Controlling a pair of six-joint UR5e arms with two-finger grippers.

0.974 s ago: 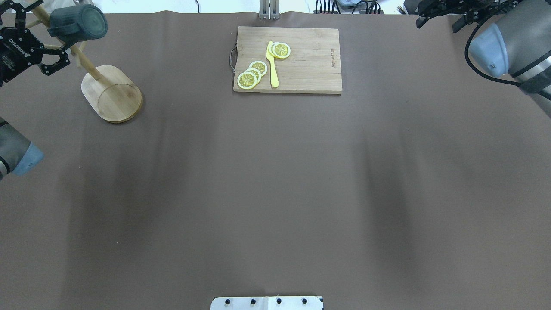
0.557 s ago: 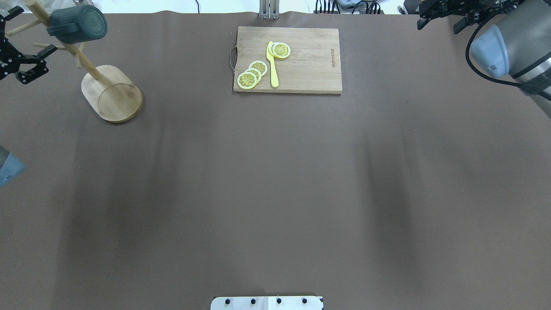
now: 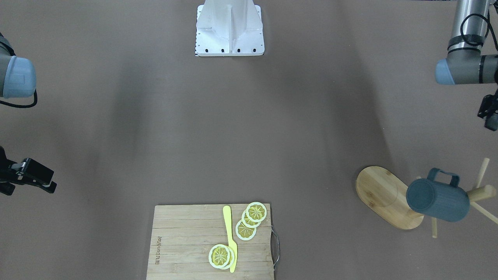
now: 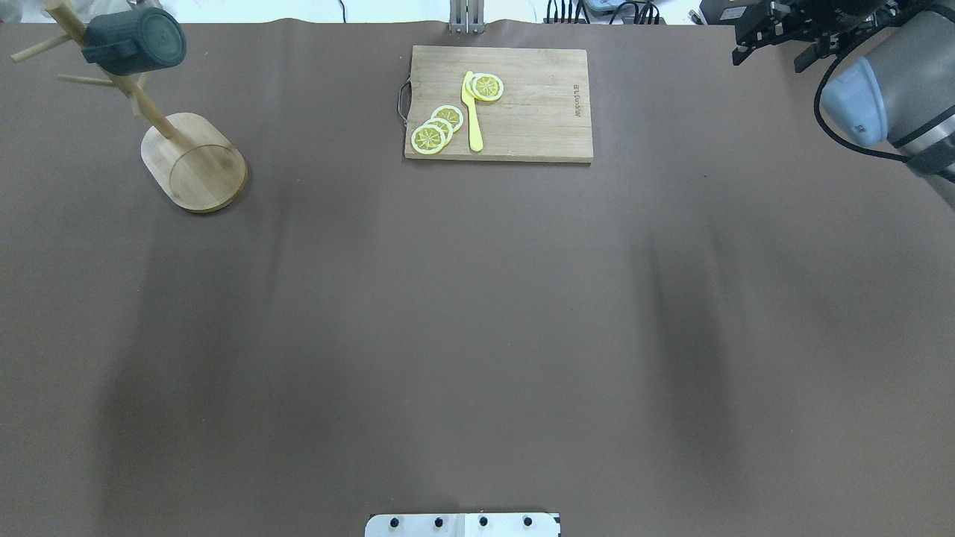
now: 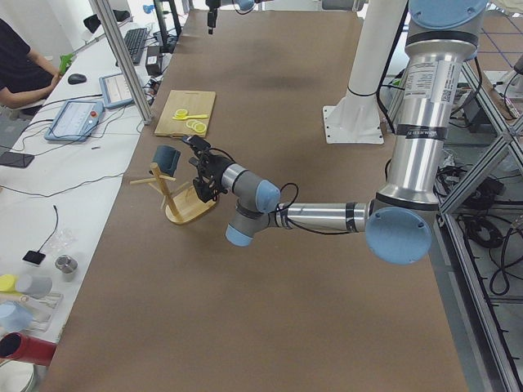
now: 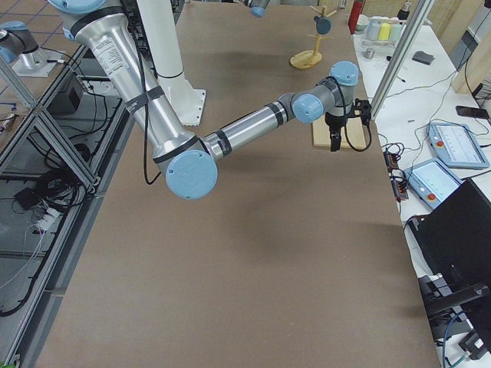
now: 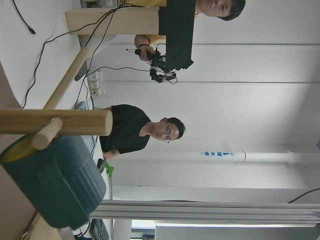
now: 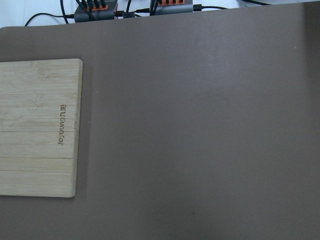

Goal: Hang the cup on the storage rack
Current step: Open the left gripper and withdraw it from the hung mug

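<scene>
The cup (image 4: 134, 41) hangs with its mouth over an upper peg of the storage rack (image 4: 195, 162), lying sideways, clear of the counter (image 4: 477, 313), at the far left corner. The left gripper (image 5: 204, 161) is near the rack and apart from the cup; its fingers are spread. The right gripper (image 4: 772, 54) is at the far right edge, fingers spread and holding nothing. A cutting board (image 4: 522, 104) carries lemon slices (image 4: 436, 128) and a yellow knife (image 4: 471, 112).
</scene>
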